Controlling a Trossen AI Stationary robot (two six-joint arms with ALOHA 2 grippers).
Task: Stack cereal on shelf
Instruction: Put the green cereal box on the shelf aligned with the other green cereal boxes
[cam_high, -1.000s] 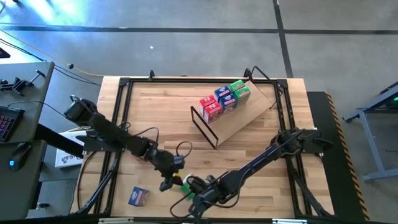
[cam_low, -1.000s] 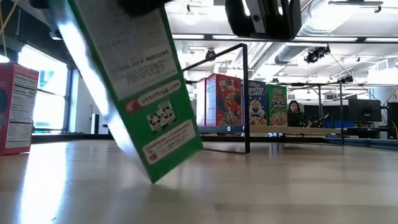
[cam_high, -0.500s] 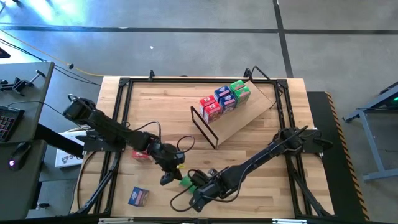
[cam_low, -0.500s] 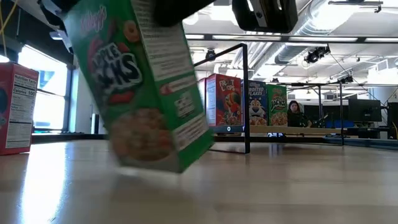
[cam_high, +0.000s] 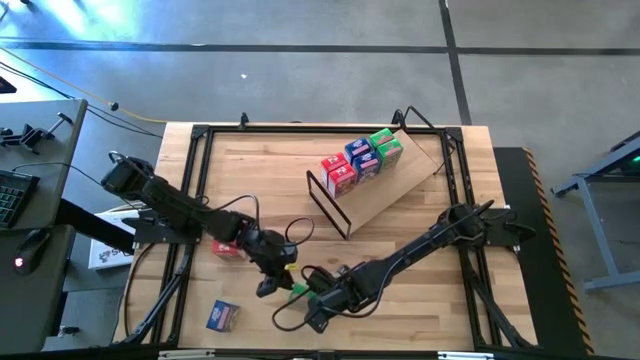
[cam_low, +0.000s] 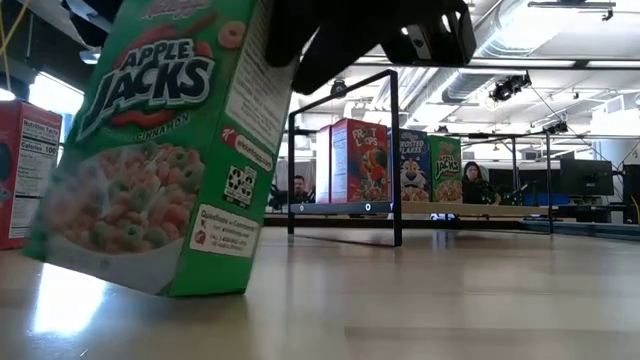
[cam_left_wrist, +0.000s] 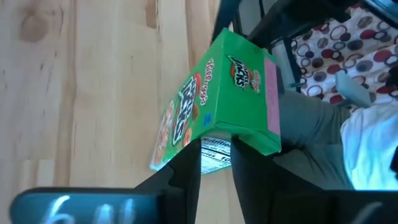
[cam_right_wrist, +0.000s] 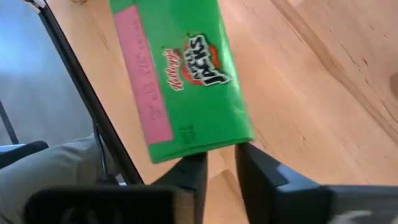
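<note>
A green cereal box (cam_high: 297, 292) stands on the tabletop near its front edge, slightly tilted, on its bottom edge (cam_low: 200, 290). Its printed front (cam_low: 150, 170) faces the low camera. My left gripper (cam_high: 268, 288) is just left of it. In the left wrist view this gripper (cam_left_wrist: 216, 152) is a little open at the box's white-printed narrow side. My right gripper (cam_high: 315, 303) is just right of the box, and its wrist view shows it (cam_right_wrist: 221, 158) also a little open, at one end of the box's top panel. The shelf (cam_high: 385, 195) holds several boxes (cam_high: 360, 160). My left gripper's fingertips (cam_left_wrist: 198, 146) stand at the box's white-printed narrow side (cam_left_wrist: 214, 144), with nothing pinched between them; whether they touch it I cannot tell. My right gripper's fingertips (cam_right_wrist: 198, 158) stand at the end edge of the top panel (cam_right_wrist: 199, 143), with bare wood in the gap; touch cannot be told.
A red box (cam_high: 226, 249) lies under my left arm and shows at the left of the low view (cam_low: 22, 175). A blue box (cam_high: 222, 316) lies near the front left corner. The shelf's black wire frame (cam_low: 396, 150) stands between the green box and the shelved boxes.
The green box has turned about and come more upright. A second ago it hung steeply tilted with its narrow printed side toward the low camera; now its front faces that camera and its bottom is on the table. My right gripper has shifted slightly toward the far edge.
</note>
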